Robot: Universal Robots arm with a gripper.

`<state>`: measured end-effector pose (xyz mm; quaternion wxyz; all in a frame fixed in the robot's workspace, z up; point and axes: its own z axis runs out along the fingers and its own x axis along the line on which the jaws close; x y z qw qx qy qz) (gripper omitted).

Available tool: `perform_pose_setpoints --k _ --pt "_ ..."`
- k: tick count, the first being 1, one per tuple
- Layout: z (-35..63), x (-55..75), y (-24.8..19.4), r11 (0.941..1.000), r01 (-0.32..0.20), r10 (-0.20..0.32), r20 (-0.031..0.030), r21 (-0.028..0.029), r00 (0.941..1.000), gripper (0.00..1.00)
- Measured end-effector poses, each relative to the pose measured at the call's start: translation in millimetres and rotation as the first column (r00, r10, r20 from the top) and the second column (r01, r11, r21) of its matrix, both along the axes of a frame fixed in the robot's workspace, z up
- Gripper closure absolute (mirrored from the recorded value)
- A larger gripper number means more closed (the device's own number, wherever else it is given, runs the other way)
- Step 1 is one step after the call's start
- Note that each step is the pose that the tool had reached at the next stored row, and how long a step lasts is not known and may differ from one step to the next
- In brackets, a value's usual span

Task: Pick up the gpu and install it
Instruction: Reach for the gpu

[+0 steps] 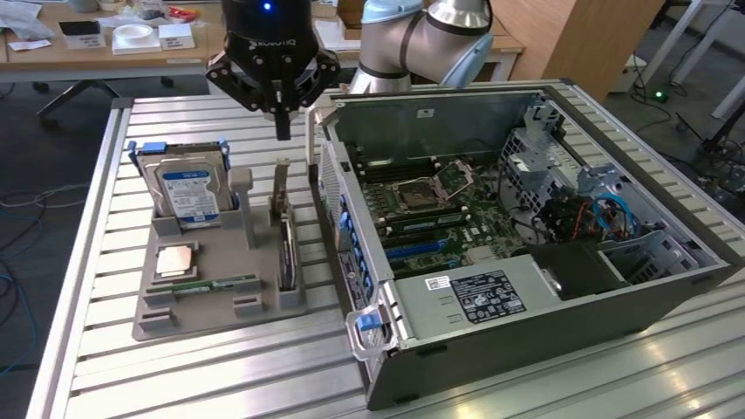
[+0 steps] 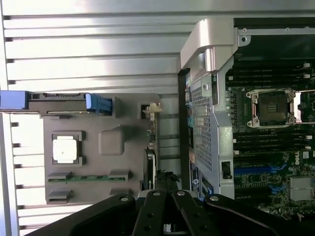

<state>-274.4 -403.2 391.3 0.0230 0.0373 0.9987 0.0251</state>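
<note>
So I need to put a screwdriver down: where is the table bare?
The table is bare between the gray holder and its near edge. Crowded: the holder's side toward the computer case, where the gpu stands below the pincer.

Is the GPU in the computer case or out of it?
Out. The gpu stands on edge in the gray holder beside the open case, with the shut tool hanging above it.

Clear access from above the graphics card. The computer case wall crowds one face; the holder post and hard drive flank the other, farther off.
</note>
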Motion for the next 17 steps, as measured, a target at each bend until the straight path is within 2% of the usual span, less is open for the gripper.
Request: perform_pose_setpoints --k 5,7,14,17 --pt "0.0 -1.7 -12.3 1.0000 0.000 0.000 0.0001 -0.0001 1.0000 0.89" --pt "0.0 -3.0 -15.6 1.0000 0.000 0.000 0.0002 0.0000 1.0000 0.89" --pt "-0.1 -12.8 -18.0 1.0000 0.000 0.000 0.0005 0.0000 1.0000 0.89" --pt "-0.1 -15.1 -21.2 1.0000 0.000 0.000 0.0004 0.0001 1.0000 0.89"
